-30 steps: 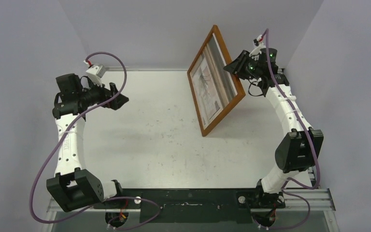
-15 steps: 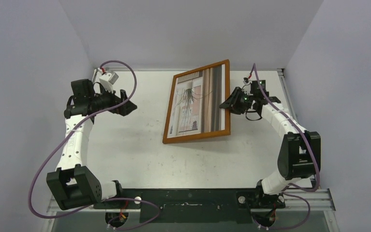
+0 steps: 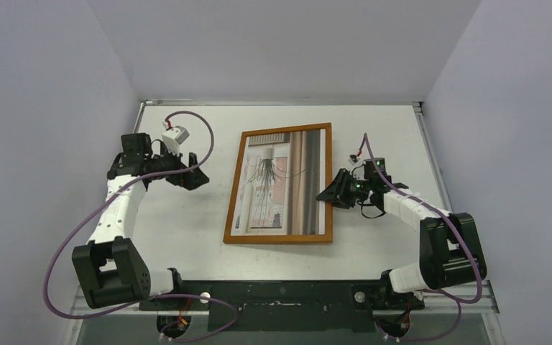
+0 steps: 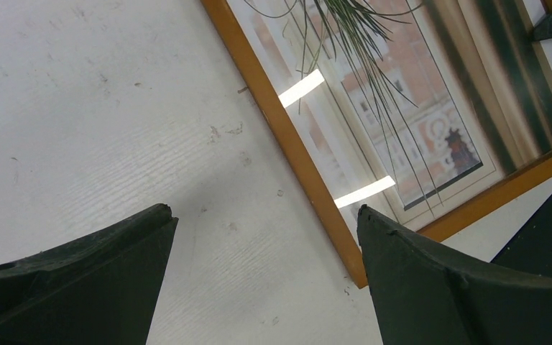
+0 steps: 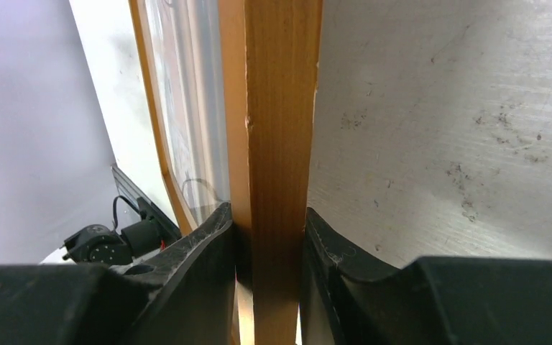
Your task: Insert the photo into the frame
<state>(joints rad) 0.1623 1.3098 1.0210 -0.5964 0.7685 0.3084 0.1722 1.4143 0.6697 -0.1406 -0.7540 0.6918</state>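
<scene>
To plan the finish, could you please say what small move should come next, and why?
Probably lower the frame's right side to the table, then open the right claw and let go: it pinches the right rail of the frame, which is still tilted, with the photo inside.

The frame (image 3: 277, 238) is smooth orange-brown wood, glossy-fronted; the table (image 3: 187, 223) matt, scuffed.

We're looking at a robot lab cell here: bare lavender walls (image 3: 57, 72) box in a scuffed white table (image 3: 187, 219), left arm (image 3: 109, 214) and right arm (image 3: 411, 207) bolted to a black base plate (image 3: 280, 297) on an aluminium rail (image 3: 474, 291), purple cables (image 3: 72, 237) looping loose.
</scene>
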